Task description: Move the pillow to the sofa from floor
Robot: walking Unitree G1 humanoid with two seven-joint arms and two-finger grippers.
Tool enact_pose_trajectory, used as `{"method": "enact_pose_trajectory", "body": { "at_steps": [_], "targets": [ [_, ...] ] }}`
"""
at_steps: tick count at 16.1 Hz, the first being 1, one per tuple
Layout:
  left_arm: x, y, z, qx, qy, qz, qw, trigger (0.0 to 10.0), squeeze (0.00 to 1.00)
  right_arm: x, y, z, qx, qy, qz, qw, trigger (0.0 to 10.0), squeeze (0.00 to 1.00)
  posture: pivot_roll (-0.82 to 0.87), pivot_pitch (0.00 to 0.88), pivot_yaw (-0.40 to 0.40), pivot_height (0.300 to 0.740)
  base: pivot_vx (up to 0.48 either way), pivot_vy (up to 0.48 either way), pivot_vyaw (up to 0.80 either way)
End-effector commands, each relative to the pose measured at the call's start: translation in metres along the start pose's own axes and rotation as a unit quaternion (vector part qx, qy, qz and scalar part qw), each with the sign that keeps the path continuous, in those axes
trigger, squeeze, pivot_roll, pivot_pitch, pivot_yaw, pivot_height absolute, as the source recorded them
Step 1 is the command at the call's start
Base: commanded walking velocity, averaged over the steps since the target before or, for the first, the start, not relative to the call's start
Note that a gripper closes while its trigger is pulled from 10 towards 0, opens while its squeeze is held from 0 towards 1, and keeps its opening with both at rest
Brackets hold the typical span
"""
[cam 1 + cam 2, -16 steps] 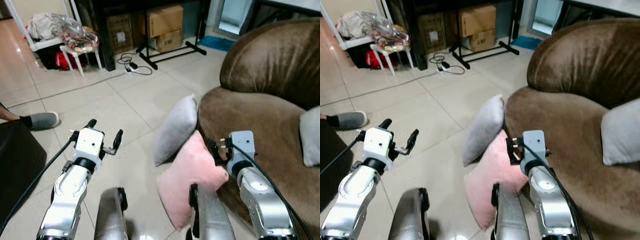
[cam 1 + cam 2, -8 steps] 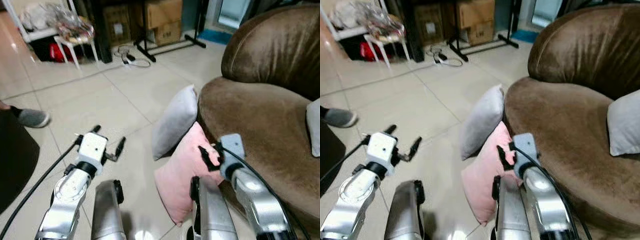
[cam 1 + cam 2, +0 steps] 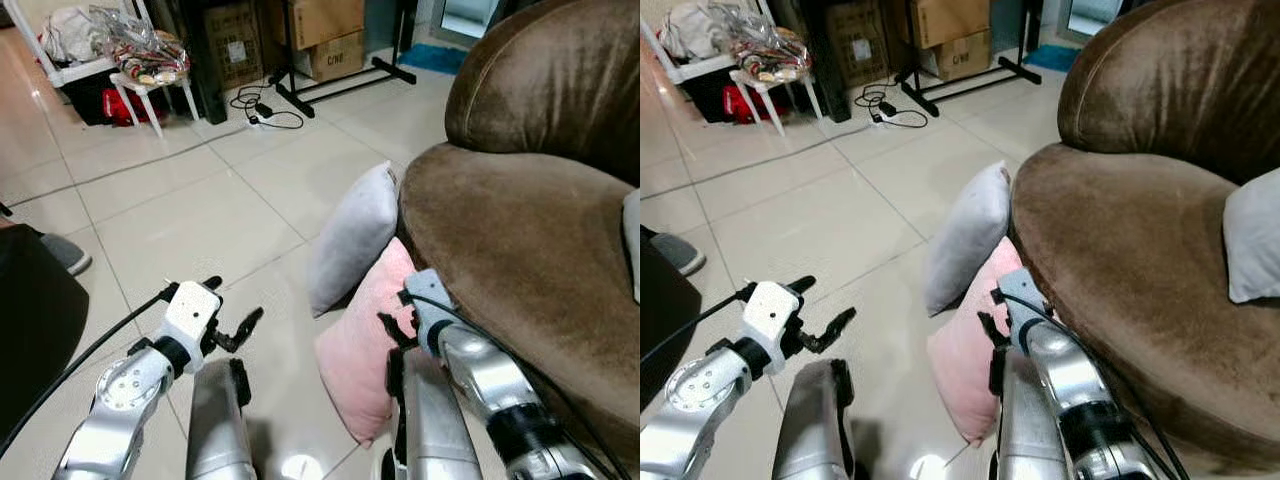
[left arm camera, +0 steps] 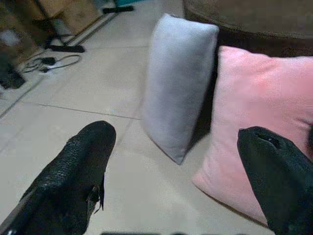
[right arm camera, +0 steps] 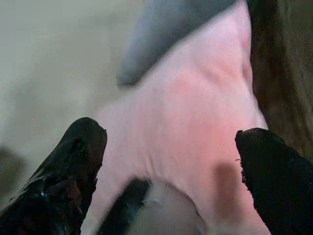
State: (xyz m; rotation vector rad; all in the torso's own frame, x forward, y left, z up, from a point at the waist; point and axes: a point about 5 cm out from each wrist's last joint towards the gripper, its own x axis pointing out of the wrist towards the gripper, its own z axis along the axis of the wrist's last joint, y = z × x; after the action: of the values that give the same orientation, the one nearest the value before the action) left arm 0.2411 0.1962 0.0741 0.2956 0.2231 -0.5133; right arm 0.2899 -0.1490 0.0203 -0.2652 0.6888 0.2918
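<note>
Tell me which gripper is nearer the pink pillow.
Right. The right gripper, fingers open, is right at the pink pillow leaning on the sofa. The left gripper, also open, hangs over bare floor, apart from it.

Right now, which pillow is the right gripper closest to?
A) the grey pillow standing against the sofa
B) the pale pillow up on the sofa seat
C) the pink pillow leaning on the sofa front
C. The right gripper, fingers open, sits right at the pink pillow, which leans on the sofa front; the grey pillow stands farther off.
</note>
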Motion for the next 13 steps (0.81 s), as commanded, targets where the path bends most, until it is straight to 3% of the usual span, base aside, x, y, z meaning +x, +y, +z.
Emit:
{"method": "enact_pose_trajectory", "body": {
  "at_steps": [1, 6, 10, 11, 12, 13],
  "targets": [
    [-0.001, 0.002, 0.004, 0.009, -0.001, -0.009, 1.0, 10.0, 0.71, 0.004, 0.0, 0.0, -0.003, 0.005, -0.011, 1.0, 10.0, 0.0, -0.13, 0.0, 0.053, 0.464, 0.0, 0.0, 0.0],
    [-0.02, -0.004, 0.013, 0.02, 0.004, -0.043, 0.999, 10.0, 0.71, 0.015, -0.021, -0.012, 0.029, 0.041, -0.119, 0.992, 10.0, 0.0, -0.03, 0.005, 0.023, 0.464, 0.0, 0.0, 0.0],
    [-0.038, -0.012, 0.018, 0.031, 0.02, -0.074, 0.997, 10.0, 0.71, 0.017, -0.019, -0.024, 0.026, 0.068, -0.155, 0.985, 10.0, 0.0, 0.01, 0.087, 0.039, 0.464, 0.0, 0.0, 0.0],
    [-0.044, -0.013, 0.021, 0.032, 0.022, -0.079, 0.996, 10.0, 0.72, 0.019, -0.016, -0.024, 0.052, 0.063, -0.158, 0.984, 10.0, 0.0, 0.03, 0.108, 0.041, 0.464, 0.0, 0.0, 0.0],
    [-0.049, -0.012, 0.025, 0.032, 0.025, -0.077, 0.996, 10.0, 0.71, 0.021, -0.011, -0.019, 0.105, 0.042, -0.155, 0.981, 7.4, 0.0, 0.06, 0.135, 0.044, 0.464, 0.0, 0.0, 0.0],
    [-0.053, -0.011, 0.028, 0.033, 0.029, -0.076, 0.996, 10.0, 0.72, 0.023, -0.007, -0.013, 0.158, 0.018, -0.15, 0.976, 5.5, 0.0, 0.06, 0.148, 0.045, 0.464, 0.0, 0.0, 0.0]
  ]
}}
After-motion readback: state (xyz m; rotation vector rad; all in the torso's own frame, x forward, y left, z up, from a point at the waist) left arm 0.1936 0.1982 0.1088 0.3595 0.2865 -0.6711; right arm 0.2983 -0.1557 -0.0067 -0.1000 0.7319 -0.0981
